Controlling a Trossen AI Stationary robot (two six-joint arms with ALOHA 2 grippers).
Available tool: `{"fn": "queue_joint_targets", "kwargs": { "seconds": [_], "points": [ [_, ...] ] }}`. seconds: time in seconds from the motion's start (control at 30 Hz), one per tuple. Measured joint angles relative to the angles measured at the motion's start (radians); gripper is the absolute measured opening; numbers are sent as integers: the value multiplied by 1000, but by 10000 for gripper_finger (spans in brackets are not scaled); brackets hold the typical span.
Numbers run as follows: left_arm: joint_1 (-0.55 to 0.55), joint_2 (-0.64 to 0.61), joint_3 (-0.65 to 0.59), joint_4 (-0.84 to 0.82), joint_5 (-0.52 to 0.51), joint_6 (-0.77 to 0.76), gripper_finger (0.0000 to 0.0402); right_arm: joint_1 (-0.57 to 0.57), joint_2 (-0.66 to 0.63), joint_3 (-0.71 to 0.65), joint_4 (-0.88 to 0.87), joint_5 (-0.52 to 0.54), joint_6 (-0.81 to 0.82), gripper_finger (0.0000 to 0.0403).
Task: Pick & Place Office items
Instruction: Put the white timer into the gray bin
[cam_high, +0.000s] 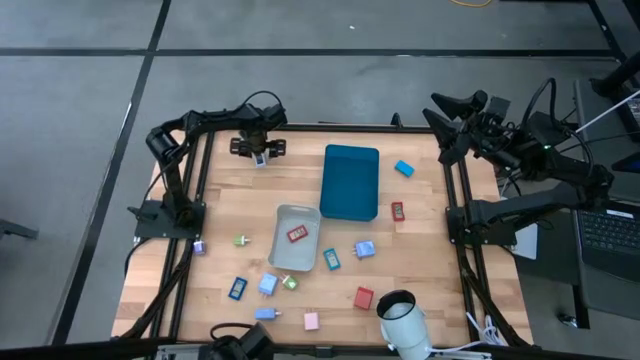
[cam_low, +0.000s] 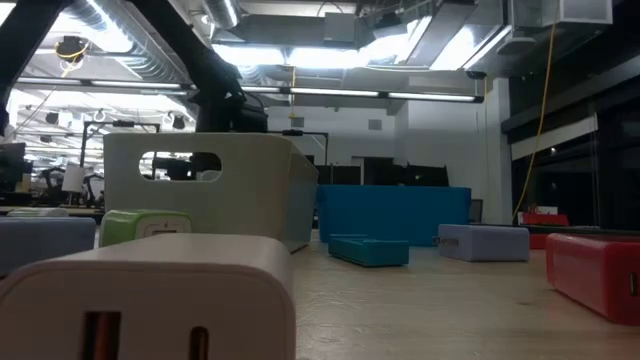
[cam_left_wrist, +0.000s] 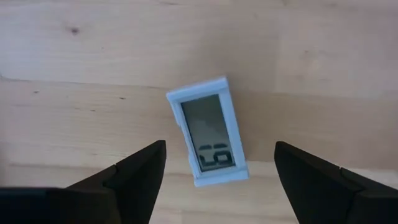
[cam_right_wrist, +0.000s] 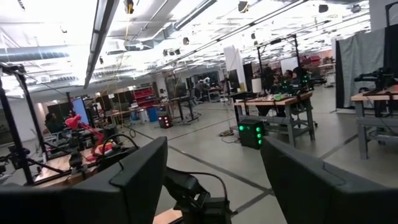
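My left gripper (cam_high: 259, 152) hangs open over the table's far left part, pointing down. Between its fingers (cam_left_wrist: 219, 168) a small light blue piece with a grey display (cam_left_wrist: 209, 132) lies flat on the wood, clear of both fingers. My right gripper (cam_high: 437, 108) is open and raised past the table's far right corner, facing the room (cam_right_wrist: 214, 168). Several small colourful pieces lie on the near half, among them a red one (cam_high: 363, 297), a pink one (cam_high: 311, 321) and a blue one (cam_high: 237, 288). A red piece (cam_high: 297, 235) lies in the grey bin (cam_high: 282, 214).
The teal tray (cam_high: 351, 181) stands at the table's far middle, the grey bin just near-left of it. A blue piece (cam_high: 403, 168) lies to the tray's right. A white camera (cam_high: 404, 322) stands at the near edge. Bare wood lies along the far left.
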Motion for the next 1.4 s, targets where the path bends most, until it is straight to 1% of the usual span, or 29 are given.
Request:
{"fn": "queue_joint_targets", "kwargs": {
  "seconds": [0.17,0.3,0.5,0.73,0.83,1.0,1.03,1.27,1.3,1.33,1.4],
  "points": [
    [0,19,0,4,-34,-42,296,-20,-8,0,-9,-7,3,265],
    [1,23,0,22,-65,-61,287,-33,-13,0,-10,-7,3,265],
    [14,77,4,73,17,-70,264,-37,-13,0,-10,-8,5,265],
    [2,116,6,79,18,-55,244,-37,-13,0,-9,-7,30,265],
    [1,117,6,86,18,-29,222,-38,-13,0,-9,-7,34,265],
    [1,118,6,94,25,12,152,-38,-13,0,-9,-6,34,265],
    [1,118,6,94,26,22,147,-38,-13,0,-9,-6,34,265],
    [3,98,31,96,56,119,147,-38,-13,0,-7,-3,34,265],
    [1,89,36,108,63,129,147,-38,-13,0,-7,-3,34,265],
    [0,78,45,139,98,137,147,-39,-13,0,-7,-3,34,265],
    [-6,25,56,189,123,164,147,-44,-13,0,-7,-3,36,265]
  ]
}}
